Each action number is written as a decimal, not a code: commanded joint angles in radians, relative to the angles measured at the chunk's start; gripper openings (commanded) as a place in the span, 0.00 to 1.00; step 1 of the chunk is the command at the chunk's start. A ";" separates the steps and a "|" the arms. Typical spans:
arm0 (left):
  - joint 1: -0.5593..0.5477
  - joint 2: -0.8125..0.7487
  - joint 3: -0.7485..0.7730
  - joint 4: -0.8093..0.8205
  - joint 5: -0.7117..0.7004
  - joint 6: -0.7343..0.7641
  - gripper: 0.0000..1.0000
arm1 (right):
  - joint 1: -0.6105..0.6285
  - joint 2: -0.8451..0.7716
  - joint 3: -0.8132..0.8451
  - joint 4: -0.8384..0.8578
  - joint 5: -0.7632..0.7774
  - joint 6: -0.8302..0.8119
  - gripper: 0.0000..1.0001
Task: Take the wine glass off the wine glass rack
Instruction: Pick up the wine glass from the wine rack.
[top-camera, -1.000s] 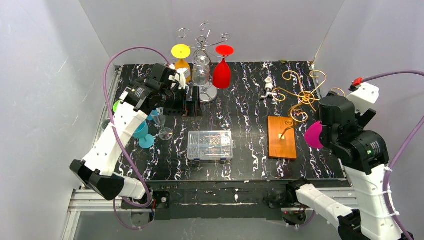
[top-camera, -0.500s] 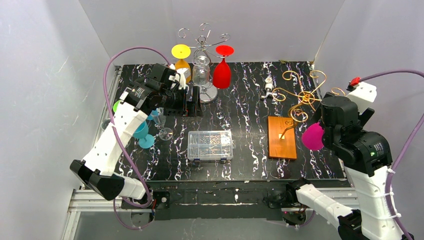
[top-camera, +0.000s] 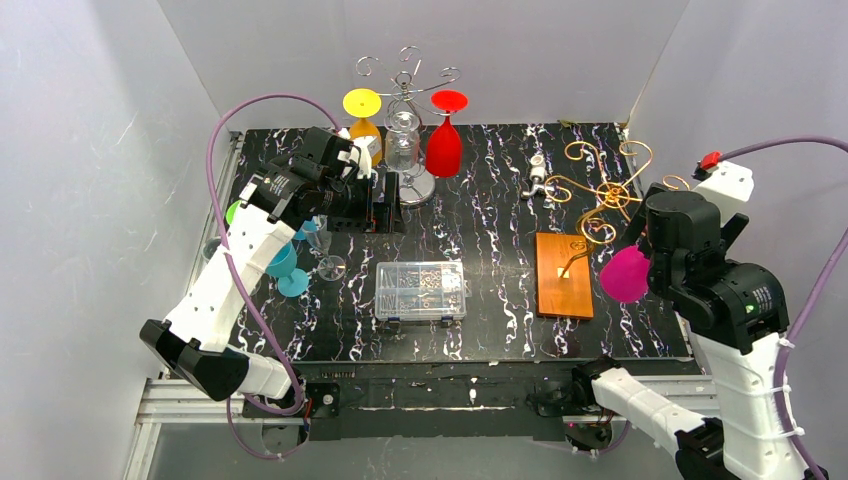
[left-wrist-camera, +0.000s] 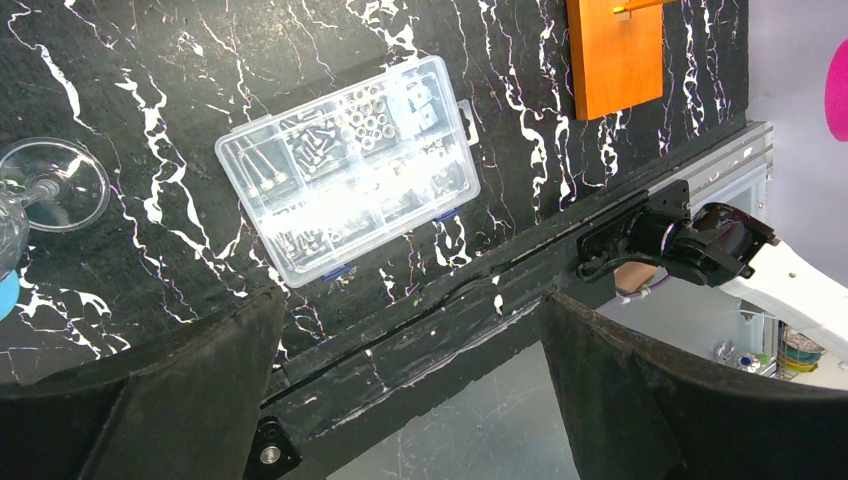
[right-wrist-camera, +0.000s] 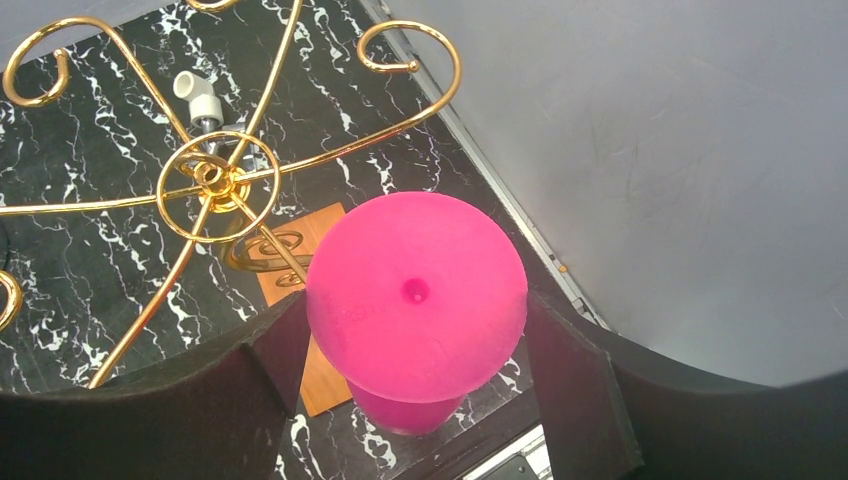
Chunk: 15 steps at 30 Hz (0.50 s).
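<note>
Shifted toward five o'clock from the curly gold wire rack — matte pink glass, clamped in right gripper with wide-set jaws; left gripper gapes empty.

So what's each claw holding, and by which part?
Right claw holds the pink wine glass, foot up; the foot hides the exact contact point. Left claw is open and empty.

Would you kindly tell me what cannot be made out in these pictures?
Stem of the pink wine glass, and where the right gripper touches it: right wrist view, hidden under the glass's own foot.
Part of the teal glass: top view, behind the left arm.
Bowl of the clear glass: left wrist view, cut off by the left edge.
Contents of the plastic box: top view, too small to identify.
</note>
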 joint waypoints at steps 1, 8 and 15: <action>-0.005 -0.012 -0.004 -0.011 0.006 0.003 0.98 | -0.002 0.010 0.036 0.019 -0.002 -0.009 0.59; -0.005 -0.012 -0.006 -0.010 0.004 0.003 0.98 | -0.002 0.023 0.036 0.036 -0.019 -0.010 0.59; -0.005 -0.012 -0.004 -0.010 0.003 0.005 0.98 | -0.002 0.050 0.039 0.065 0.001 -0.016 0.59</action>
